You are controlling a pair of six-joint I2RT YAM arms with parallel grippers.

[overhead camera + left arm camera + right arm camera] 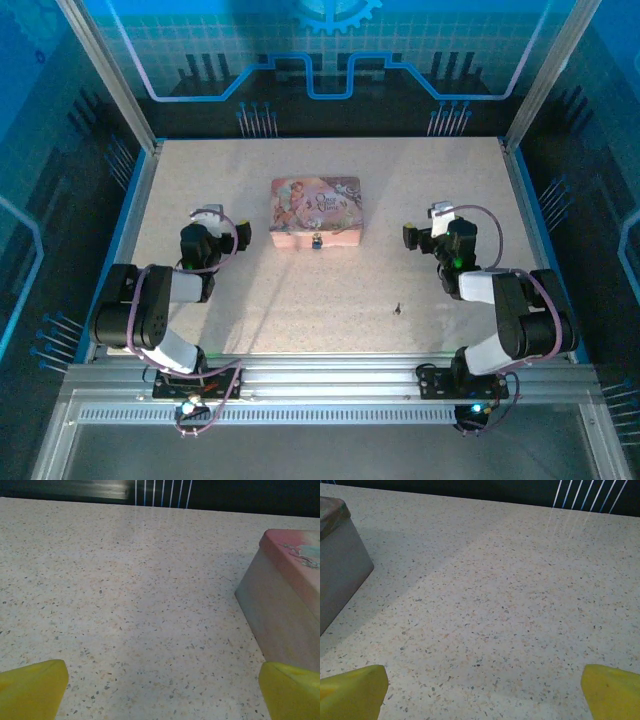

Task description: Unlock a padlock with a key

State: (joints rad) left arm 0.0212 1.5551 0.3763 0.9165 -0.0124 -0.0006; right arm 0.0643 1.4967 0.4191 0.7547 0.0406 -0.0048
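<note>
Padlock (316,240) sits against near face of pink tin (315,205), mid-table; too small to tell whether shackle is shut. Key (398,309) lies loose on table (300,310), well apart from padlock, nearer right arm. Left gripper (238,231) just beside tin's left end, fingers spread wide, empty. Right gripper (411,237) off tin's right end, likewise spread, empty. Judgement: nothing done yet; key pickup, insertion and turn all remain.

One tin (315,205), one padlock (317,241), one key (398,309)
</note>
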